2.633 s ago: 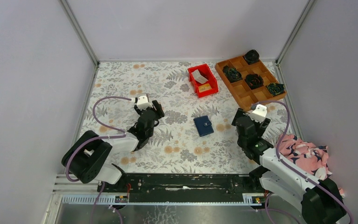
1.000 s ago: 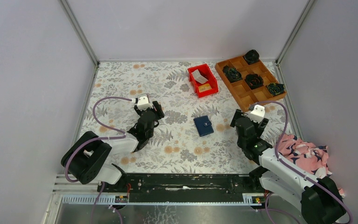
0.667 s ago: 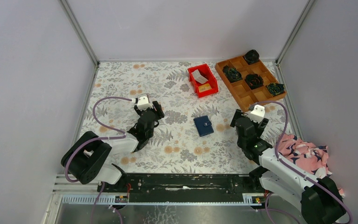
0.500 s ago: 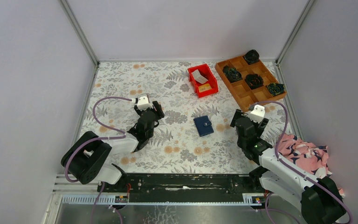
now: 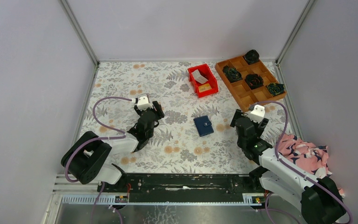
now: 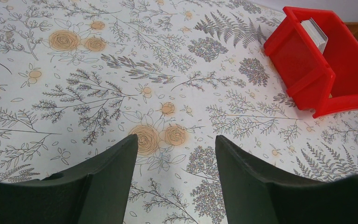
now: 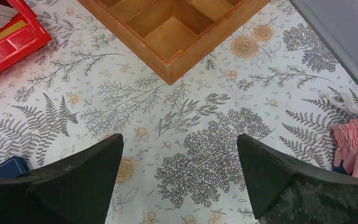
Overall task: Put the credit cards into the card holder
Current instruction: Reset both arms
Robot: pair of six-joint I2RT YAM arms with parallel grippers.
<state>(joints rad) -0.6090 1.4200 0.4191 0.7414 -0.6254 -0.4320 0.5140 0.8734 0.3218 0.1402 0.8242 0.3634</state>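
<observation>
We see left gripper [image 6: 175, 140] and right gripper [image 7: 179, 140] spread, empty. The card holder [image 5: 203, 125] lies between them (credit cards [image 5: 201, 79] in the red bin [image 6: 303, 60]).

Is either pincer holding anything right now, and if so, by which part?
Nothing is held. The left pincer and the right pincer are both open and empty.

Bright, even, diffuse light falls from above. Shadows on the counter [image 5: 121, 84] are faint and soft-edged. All three views are sharp, with the counter's floral print crisp throughout.
</observation>
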